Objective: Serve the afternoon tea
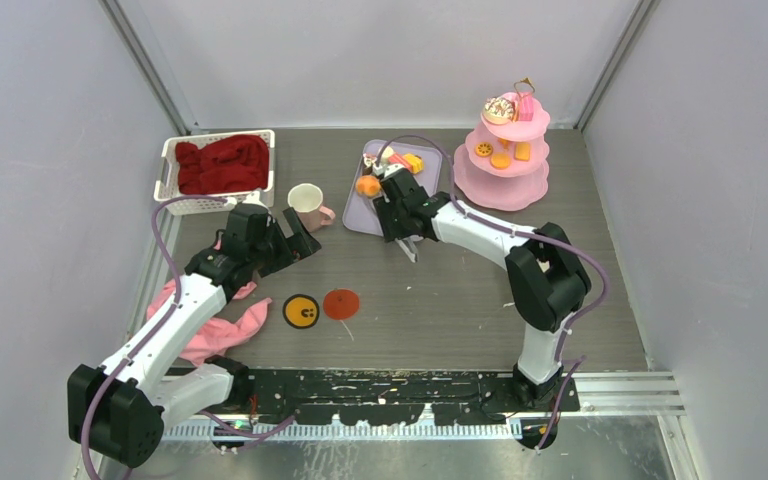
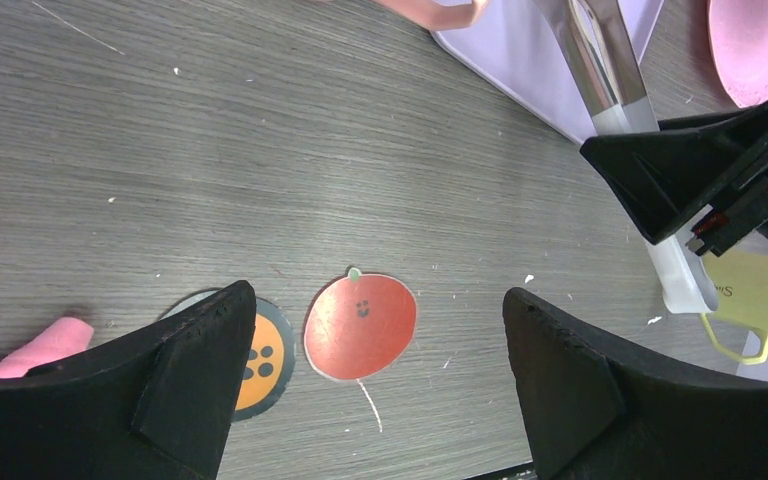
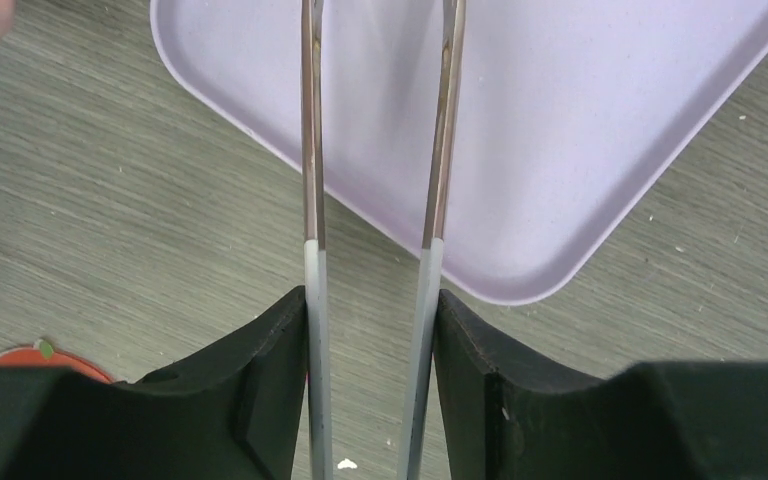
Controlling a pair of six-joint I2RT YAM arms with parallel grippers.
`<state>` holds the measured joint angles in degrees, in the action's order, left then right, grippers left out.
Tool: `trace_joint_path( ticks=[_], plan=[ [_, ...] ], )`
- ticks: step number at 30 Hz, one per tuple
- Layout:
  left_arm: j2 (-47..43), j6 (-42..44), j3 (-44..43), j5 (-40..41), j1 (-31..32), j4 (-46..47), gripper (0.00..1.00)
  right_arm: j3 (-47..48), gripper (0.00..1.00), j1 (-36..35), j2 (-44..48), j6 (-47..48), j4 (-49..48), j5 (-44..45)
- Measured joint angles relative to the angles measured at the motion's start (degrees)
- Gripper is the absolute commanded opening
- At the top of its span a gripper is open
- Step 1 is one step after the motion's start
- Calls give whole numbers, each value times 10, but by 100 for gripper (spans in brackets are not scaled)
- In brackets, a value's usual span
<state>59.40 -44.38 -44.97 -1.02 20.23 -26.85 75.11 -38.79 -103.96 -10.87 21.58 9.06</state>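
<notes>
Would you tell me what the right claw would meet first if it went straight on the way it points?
Probably the lavender tray: the tweezers in the right claw reach out over its bare floor, so their tips would likely touch first. Height is unclear.

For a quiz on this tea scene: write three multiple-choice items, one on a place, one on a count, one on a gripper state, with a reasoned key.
1. The red cloth lies: A in the white basket; B on the table; C in the right gripper.
2. Round coasters on the table: A one; B two; C four.
3. The right gripper is: A open; B shut on the tweezers; C shut on the red cloth.
Key: 1 A, it fills the basket. 2 B, one orange, one red. 3 B, it clamps the tweezers.
</notes>
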Motion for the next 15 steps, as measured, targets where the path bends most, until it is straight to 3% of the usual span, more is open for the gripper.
trace_joint_path(
  ticks=[15],
  plan=[
    [0,0,0,4,-1,0,93,17,21,0,-12,2,-9,3]
  ],
)
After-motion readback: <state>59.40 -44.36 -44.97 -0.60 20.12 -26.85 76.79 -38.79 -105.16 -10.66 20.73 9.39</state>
